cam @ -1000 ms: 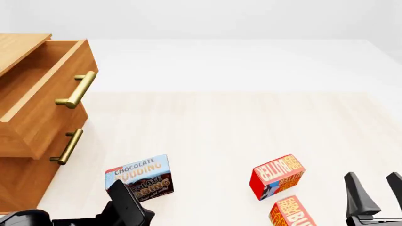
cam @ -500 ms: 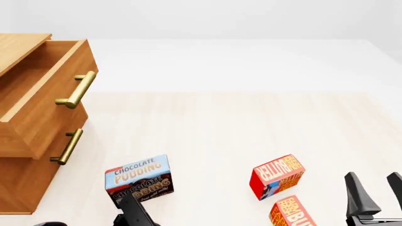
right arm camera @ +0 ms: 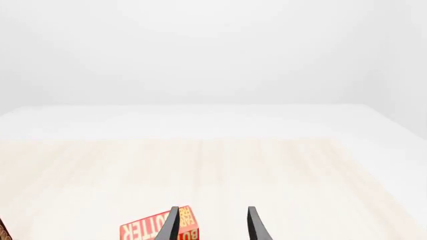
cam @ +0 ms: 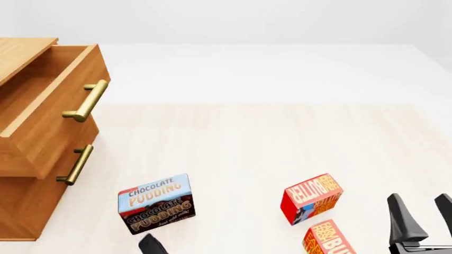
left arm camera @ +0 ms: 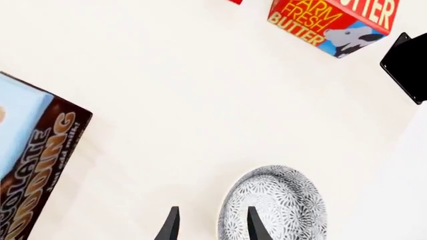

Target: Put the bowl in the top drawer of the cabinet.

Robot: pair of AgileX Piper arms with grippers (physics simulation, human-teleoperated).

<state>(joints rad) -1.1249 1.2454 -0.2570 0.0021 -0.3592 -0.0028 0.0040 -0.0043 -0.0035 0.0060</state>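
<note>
Left tool [left arm camera: 210,229]: fingers spread, nothing between them; it points steeply down at the table [left arm camera: 200,110]. In the front view only a dark tip shows at the lower edge, just below the pudding box [cam: 155,203].

Bowl [left arm camera: 275,206]: round, white with fine grey-blue lattice, lying mouth-up on the table. One finger of the left tool lies over its rim; the other finger stands clear beside it. The bowl does not show in the front view.

Pudding box: brown and blue, lettered CHOCOLATE PUDDING, upright on the table, near the left tool and apart from the bowl.

Butter boxes: two, red with yellow lettering. One [cam: 312,197] stands mid-table; the second [cam: 331,239] lies nearer the lower edge, close to the first.

Right tool [cam: 424,219]: fingers spread, empty, pointing upward at the lower right of the front view; its wrist view looks level across the table.

Cabinet [cam: 21,201]: light brown wood, at the table's left edge. Top drawer [cam: 53,119] pulled out, brass bar handle [cam: 86,100] on its front. Lower drawer's handle [cam: 75,165] beneath it.
</note>
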